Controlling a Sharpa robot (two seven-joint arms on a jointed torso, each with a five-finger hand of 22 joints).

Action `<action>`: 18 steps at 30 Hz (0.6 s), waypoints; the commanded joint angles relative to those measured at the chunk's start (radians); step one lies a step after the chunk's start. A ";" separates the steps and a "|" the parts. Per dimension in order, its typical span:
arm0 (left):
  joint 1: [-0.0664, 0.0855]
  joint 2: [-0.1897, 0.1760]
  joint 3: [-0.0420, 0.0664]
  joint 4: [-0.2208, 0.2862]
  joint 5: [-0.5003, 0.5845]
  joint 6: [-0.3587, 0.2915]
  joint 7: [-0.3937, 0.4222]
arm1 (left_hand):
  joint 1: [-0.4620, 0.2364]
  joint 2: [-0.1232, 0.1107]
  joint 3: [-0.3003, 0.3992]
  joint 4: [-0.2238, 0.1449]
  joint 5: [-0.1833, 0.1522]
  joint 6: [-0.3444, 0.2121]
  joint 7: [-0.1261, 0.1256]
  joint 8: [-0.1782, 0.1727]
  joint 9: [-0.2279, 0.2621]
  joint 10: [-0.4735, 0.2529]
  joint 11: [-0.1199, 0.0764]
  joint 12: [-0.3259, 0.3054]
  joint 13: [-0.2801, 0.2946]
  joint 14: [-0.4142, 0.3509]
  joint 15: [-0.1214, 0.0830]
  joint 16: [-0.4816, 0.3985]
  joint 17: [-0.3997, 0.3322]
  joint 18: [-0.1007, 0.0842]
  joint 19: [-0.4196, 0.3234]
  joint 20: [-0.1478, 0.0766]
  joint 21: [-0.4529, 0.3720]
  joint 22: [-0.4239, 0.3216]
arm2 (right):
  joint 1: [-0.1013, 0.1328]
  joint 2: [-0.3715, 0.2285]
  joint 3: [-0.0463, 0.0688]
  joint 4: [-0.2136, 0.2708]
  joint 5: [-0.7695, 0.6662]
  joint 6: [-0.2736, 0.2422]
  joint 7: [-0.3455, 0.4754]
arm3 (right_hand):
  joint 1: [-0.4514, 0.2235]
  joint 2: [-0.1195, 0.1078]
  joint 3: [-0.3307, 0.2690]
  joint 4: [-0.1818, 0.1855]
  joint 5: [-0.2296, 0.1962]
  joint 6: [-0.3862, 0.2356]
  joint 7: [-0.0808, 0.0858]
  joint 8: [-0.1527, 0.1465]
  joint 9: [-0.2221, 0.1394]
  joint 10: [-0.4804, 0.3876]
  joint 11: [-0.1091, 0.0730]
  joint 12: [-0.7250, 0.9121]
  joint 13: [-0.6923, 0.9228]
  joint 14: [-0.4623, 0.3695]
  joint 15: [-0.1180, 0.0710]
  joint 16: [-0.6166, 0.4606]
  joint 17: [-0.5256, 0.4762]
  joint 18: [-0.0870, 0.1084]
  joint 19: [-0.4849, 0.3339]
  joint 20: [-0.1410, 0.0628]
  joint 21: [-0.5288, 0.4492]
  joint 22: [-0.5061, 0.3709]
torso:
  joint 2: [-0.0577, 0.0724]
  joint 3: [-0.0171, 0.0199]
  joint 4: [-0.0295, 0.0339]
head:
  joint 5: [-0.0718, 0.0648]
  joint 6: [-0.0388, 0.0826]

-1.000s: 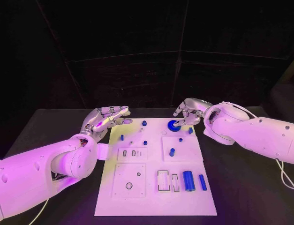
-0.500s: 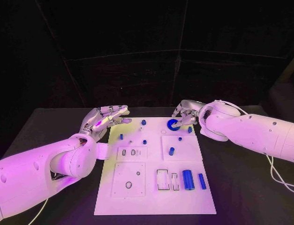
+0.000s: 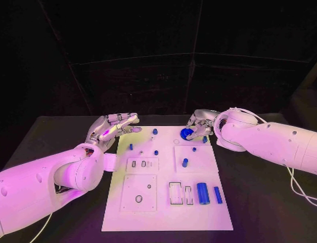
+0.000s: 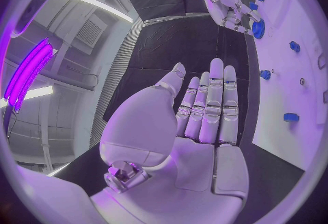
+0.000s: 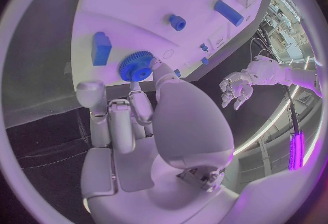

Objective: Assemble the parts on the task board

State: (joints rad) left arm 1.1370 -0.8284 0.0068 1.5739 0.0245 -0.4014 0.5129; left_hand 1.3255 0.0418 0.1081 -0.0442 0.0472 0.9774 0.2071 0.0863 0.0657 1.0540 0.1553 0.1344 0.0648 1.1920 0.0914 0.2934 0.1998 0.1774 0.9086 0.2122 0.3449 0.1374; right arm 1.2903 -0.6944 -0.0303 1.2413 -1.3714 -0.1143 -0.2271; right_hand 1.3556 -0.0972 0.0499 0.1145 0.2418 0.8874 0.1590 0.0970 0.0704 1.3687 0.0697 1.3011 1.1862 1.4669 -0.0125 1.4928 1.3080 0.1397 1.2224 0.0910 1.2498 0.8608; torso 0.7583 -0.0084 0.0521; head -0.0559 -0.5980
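The white task board lies in the middle of the black table. At its far right corner my right hand pinches a blue gear between thumb and a finger, just over the board; the right wrist view has the gear at the fingertips. My left hand hovers by the board's far left corner, holding nothing. In the left wrist view this hand has its fingers straight and side by side, and the right hand with the gear is beyond it.
A thick blue cylinder and a slimmer blue bar lie at the board's near right, beside rectangular slots. Small blue pegs stand across the far half, and one longer peg further in. A blue block sits near the gear.
My right hand has drawn in a little around the blue gear, which still sits at the same spot. The left hand has stayed where it was.
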 commanded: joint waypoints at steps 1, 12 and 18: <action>0.001 0.002 0.001 0.000 0.000 0.012 0.007 | -0.006 0.002 0.006 0.000 0.004 0.002 0.003 -0.006 0.000 -0.002 -0.004 -0.004 0.001 0.004 0.000 -0.004 0.001 0.007 0.006 -0.003 -0.005 -0.001 | 0.002 0.000 0.000 -0.002 -0.011 0.016 -0.003 | 0.010 0.007 -0.002 -0.002 0.007 0.007 -0.001 0.011 0.002 0.009 -0.001 0.011 0.009 0.072 0.005 0.006 0.088 -0.007 -0.001 0.008 0.004 0.001 | 0.000 0.0001 -0.0005 | 0.000 -0.001; 0.001 0.004 0.001 -0.004 0.000 0.012 0.007 | -0.006 0.002 0.006 0.000 0.004 0.002 0.003 -0.006 0.000 -0.002 -0.004 -0.004 0.001 0.004 0.000 -0.004 0.001 0.007 0.006 -0.003 -0.005 -0.001 | 0.002 0.011 0.000 -0.007 -0.037 0.006 -0.012 | 0.030 0.050 0.014 -0.012 -0.009 0.039 -0.006 0.033 0.005 0.035 -0.006 0.051 0.065 0.073 0.001 0.012 0.099 -0.009 0.003 0.005 0.012 0.011 | 0.000 0.0003 0.0001 | -0.002 -0.006; 0.001 0.005 0.001 -0.005 0.000 0.013 0.007 | -0.006 0.002 0.006 0.000 0.004 0.002 0.003 -0.006 0.000 -0.002 -0.004 -0.004 0.001 0.004 0.000 -0.004 0.001 0.007 0.006 -0.003 -0.005 -0.001 | 0.002 0.017 0.000 -0.007 -0.101 -0.005 -0.033 | 0.051 0.082 0.050 -0.030 -0.095 0.080 -0.013 0.051 0.006 0.070 -0.012 0.097 0.131 0.077 -0.004 0.021 0.118 -0.012 0.015 0.001 0.024 0.030 | 0.000 0.0005 -0.0001 | -0.003 -0.008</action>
State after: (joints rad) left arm 1.1369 -0.8244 0.0068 1.5690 0.0249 -0.4012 0.5129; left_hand 1.3258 0.0421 0.1081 -0.0442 0.0472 0.9774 0.2070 0.0863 0.0658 1.0540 0.1554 0.1343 0.0649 1.1920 0.0914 0.2934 0.1996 0.1773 0.9086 0.2122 0.3449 0.1376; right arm 1.2917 -0.6784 -0.0291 1.2347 -1.4126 -0.1146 -0.2378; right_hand 1.4025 -0.0255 0.0934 0.0857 0.1504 0.9597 0.1477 0.1435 0.0734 1.4331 0.0588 1.3941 1.3070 1.4669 -0.0126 1.5103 1.3078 0.1398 1.2300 0.0910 1.2697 0.8897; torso 0.7584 -0.0080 0.0519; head -0.0584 -0.6057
